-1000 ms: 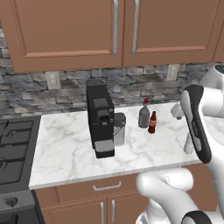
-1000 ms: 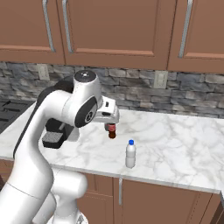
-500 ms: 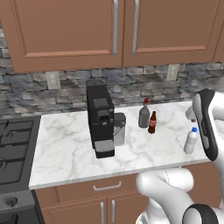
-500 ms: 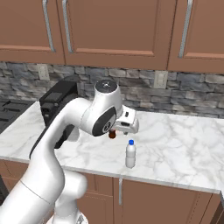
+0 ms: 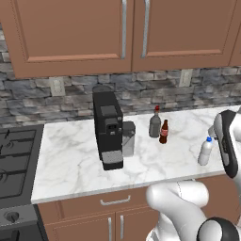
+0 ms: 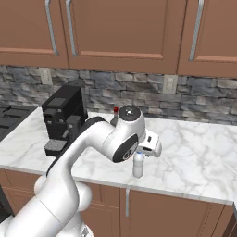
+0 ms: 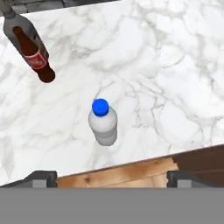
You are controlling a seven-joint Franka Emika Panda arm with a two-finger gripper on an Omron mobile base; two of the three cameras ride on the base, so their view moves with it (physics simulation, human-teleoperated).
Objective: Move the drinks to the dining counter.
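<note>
Whitish clear bottle with blue cap (image 7: 103,122) stands under the spread, empty fingers (image 7: 111,178) near the white marble table (image 7: 166,74) edge.
Slim dark-brown cola bottle (image 7: 34,56) lies beyond; squat grey red-capped bottle (image 5: 155,123) is half hidden by the arm in the right base view.

The coffee machine (image 5: 108,129) stood on the tabletop (image 5: 75,162), right of the stove (image 5: 14,162). Right of the machine, two bottles (image 5: 159,125) stood touching, toward the back wall. A third bottle (image 5: 205,151) stood farther right, near the front edge, apart from them, below the hand (image 7: 111,177).
</note>
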